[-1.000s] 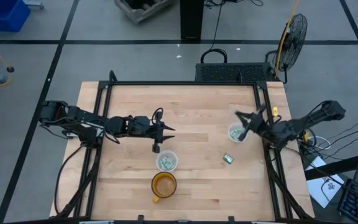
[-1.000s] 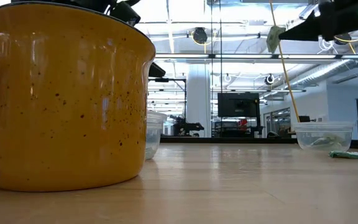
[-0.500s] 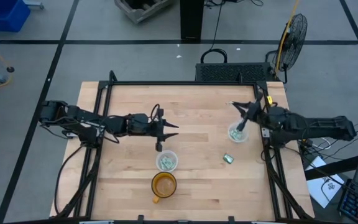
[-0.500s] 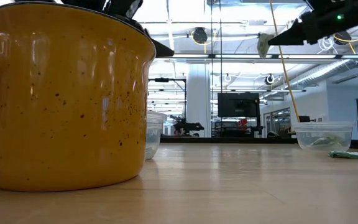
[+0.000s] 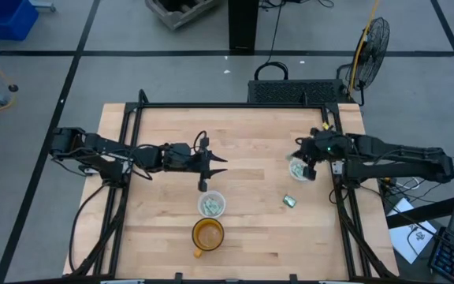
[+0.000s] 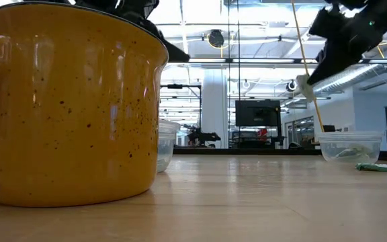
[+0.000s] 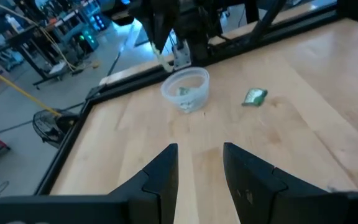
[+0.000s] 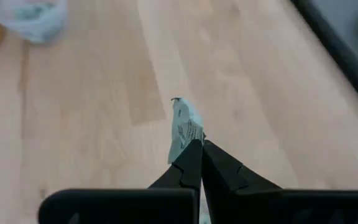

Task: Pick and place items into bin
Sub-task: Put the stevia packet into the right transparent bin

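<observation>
My right gripper point(image 8: 201, 155) is shut on one pale green-and-white packet point(image 8: 185, 129) and hovers just above a clear cup point(image 5: 299, 169) near the table's right edge; that cup point(image 6: 350, 146) has packets inside. Another packet point(image 5: 289, 201) lies flat on the wood near it, also seen as packet point(image 7: 254, 96). A second clear cup point(image 5: 211, 204) with packets stands mid-table beside a yellow mug point(image 5: 207, 234). My left gripper point(image 7: 199, 163) is open, above the table's middle, touching nothing. My right gripper pinches the packet by one end point(image 8: 190, 142) between its two fingertips point(image 8: 219, 163). The fingers slant downward from the table's right side. The packet point(image 6: 304, 83) sticks out past the tips, lifted clear above the right cup.
The yellow mug point(image 6: 72, 101) fills the near left of the low view, with the mid-table cup point(image 6: 165, 144) behind it. A black frame rail point(image 5: 333, 126) runs along the table's right edge. Bare wood lies between the two cups.
My right gripper, still shut on the packet, has tipped its fingers downward, coming lower over the right-hand clear cup. The packet has dropped with it. The left gripper has barely shifted.
</observation>
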Tool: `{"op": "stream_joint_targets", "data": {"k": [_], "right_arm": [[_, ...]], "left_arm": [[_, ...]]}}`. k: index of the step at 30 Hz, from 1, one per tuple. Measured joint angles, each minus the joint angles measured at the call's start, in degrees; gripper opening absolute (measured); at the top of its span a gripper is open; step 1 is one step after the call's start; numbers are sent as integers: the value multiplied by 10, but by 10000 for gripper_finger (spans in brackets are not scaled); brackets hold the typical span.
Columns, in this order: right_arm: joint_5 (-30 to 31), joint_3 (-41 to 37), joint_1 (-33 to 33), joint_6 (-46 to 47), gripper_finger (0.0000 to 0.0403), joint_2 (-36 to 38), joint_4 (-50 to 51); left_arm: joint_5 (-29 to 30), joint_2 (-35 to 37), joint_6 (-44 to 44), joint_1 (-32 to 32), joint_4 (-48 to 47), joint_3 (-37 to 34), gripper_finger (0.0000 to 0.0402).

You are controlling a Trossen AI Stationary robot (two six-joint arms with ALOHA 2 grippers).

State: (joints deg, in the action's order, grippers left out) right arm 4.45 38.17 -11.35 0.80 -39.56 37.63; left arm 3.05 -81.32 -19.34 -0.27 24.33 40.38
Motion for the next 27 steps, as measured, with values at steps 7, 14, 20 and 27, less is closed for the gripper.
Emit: {"op": "stream_joint_targets", "data": {"k": [7, 14, 20, 27], "right_arm": [[110, -1, -2, 203, 0, -23, 49], [88, -31, 25, 351, 0, -92, 84], [88, -48, 47, 339, 0, -147, 92], [83, -48, 58, 336, 2, -157, 91]], "left_arm": [[2, 0, 2, 1, -32, 0, 134], [3, 0, 1, 1, -52, 0, 134], [3, 0, 2, 1, -73, 0, 134], [3, 0, 3, 1, -88, 0, 134]]}}
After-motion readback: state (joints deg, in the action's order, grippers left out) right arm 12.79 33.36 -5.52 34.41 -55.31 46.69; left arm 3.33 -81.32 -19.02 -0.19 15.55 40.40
